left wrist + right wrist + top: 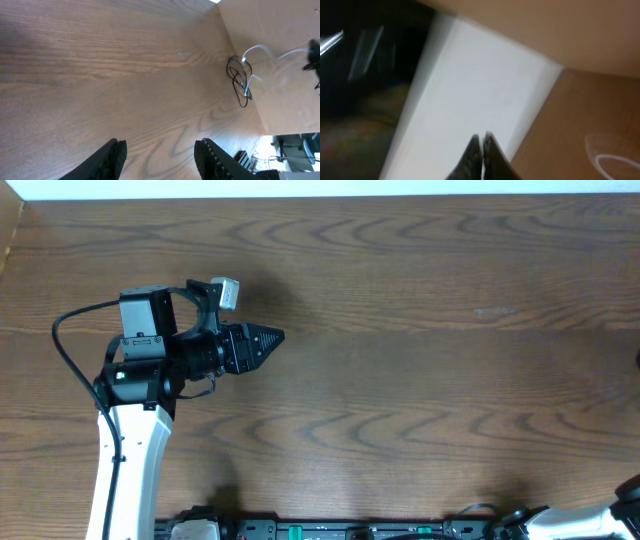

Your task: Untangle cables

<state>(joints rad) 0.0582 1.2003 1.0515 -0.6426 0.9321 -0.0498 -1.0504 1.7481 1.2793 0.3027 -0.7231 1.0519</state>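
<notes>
The cables show in the left wrist view, far ahead at the table's end by a tan wall. The black cord (239, 82) lies in a small looped tangle. The white cord (257, 48) arcs from it up and to the right. My left gripper (160, 145) is open and empty, well above bare wood and far from the cords; overhead it (275, 336) points right at the table's left. My right gripper (482, 137) is shut on the white cord, in front of a blurred white surface. The overhead view shows no cords.
The wooden table (420, 380) fills the overhead view. Part of the right arm (590, 522) lies at the bottom right corner. A tan wall (280, 100) bounds the table beyond the cords. A faint white loop (612, 155) shows on a tan surface.
</notes>
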